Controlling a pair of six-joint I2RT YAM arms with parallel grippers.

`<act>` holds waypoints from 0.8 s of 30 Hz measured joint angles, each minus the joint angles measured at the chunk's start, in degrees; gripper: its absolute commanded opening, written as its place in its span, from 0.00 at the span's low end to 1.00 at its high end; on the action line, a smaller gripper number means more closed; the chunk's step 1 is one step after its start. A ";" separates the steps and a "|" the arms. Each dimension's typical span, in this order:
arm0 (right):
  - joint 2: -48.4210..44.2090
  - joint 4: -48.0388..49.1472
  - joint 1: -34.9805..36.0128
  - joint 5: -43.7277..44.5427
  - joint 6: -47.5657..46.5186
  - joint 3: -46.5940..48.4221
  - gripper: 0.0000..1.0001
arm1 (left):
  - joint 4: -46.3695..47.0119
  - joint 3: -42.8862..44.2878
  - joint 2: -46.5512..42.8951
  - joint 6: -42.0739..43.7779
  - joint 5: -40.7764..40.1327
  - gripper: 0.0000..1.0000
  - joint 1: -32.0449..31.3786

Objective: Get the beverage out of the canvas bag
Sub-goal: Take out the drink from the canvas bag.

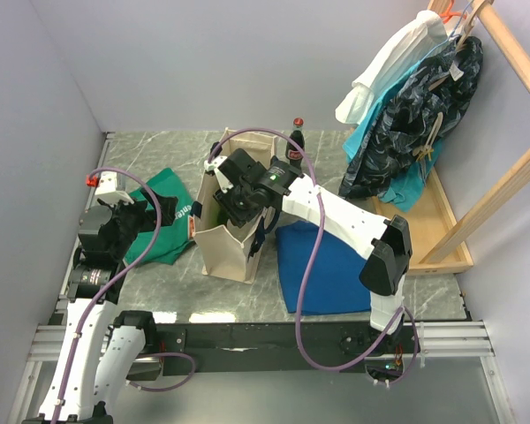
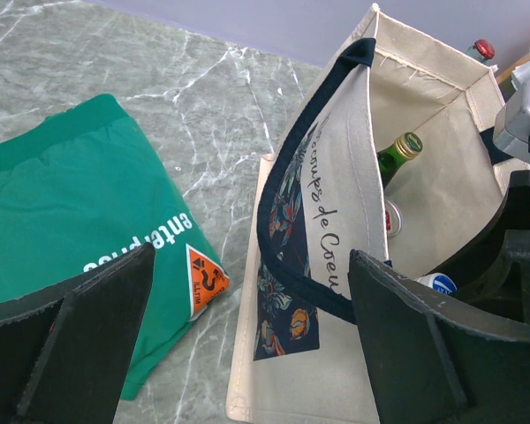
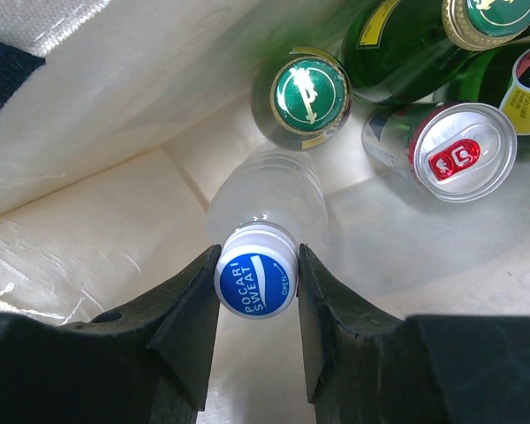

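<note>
The cream canvas bag (image 1: 223,247) with navy handles stands open in the middle of the table. In the right wrist view, inside the bag, a clear beverage bottle with a blue and white Pocari Sweat cap (image 3: 256,284) stands upright. My right gripper (image 3: 258,253) reaches down into the bag (image 3: 88,221), and its two fingers press on both sides of that cap. My left gripper (image 2: 252,261) hangs open outside the bag's left wall (image 2: 336,238), with nothing between its fingers. From the top, the right gripper (image 1: 234,208) is sunk in the bag's mouth.
Three green glass bottles (image 3: 311,95) (image 3: 488,18) and a silver can with a red tab (image 3: 455,150) also stand in the bag. A green cloth (image 1: 163,230) lies left of it, a blue folded cloth (image 1: 322,265) to its right. A clothes rack (image 1: 424,115) fills the back right.
</note>
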 measured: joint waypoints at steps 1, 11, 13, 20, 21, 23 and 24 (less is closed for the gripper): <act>0.00 -0.02 0.00 0.02 0.00 0.00 0.05 | 0.00 0.00 0.00 0.00 0.00 0.96 0.00; 0.02 -0.76 0.00 0.33 0.20 0.70 0.00 | -0.02 0.00 -0.11 0.02 -0.04 0.96 0.00; 0.09 -1.27 0.00 0.44 0.24 1.27 0.00 | -0.02 0.00 -0.11 0.00 -0.04 0.96 0.00; 0.24 -2.97 0.00 0.48 0.63 7.06 0.00 | -0.02 0.00 -0.15 0.02 -0.04 0.96 0.00; 0.24 -3.15 0.00 0.48 0.70 8.09 0.00 | -0.02 0.00 -0.22 0.02 -0.04 0.96 0.00; 0.24 -3.21 0.00 0.44 0.76 9.31 0.00 | -0.04 0.00 -0.37 0.02 -0.04 0.96 -0.02; 0.24 -3.43 0.00 0.44 0.87 9.94 0.00 | -0.04 0.00 -0.37 0.00 -0.02 0.96 0.00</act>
